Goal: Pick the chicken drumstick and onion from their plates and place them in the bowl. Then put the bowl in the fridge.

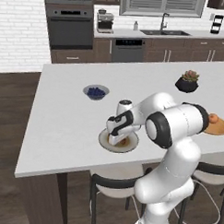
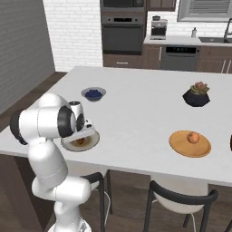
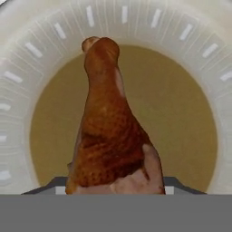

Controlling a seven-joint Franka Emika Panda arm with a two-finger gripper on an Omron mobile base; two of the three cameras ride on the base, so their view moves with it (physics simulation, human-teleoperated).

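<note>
On the white island counter [image 1: 63,111] we see the gripper [image 1: 116,141] down over the cream-rimmed plate [image 1: 131,146], jaws flanking the chicken drumstick [image 3: 108,136] at the plate's centre; a grip is perhaps unformed, we cannot tell.

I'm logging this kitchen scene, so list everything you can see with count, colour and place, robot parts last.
lumpy orange-brown chicken drumstick: one, on the cream-rimmed dish
cream-rimmed dish with olive-brown centre: one, near counter edge
smooth orange-tan onion: one, on the wooden plate
flat tan wooden plate: one, right side of counter
grey bowl of blueberries: one, mid-counter
black faceted pot with succulent: one, far right
white counter: one
dark-backed stools: at least two, under the counter
white arm's gripper: one, down over the dish, fingers either side of the drumstick
</note>
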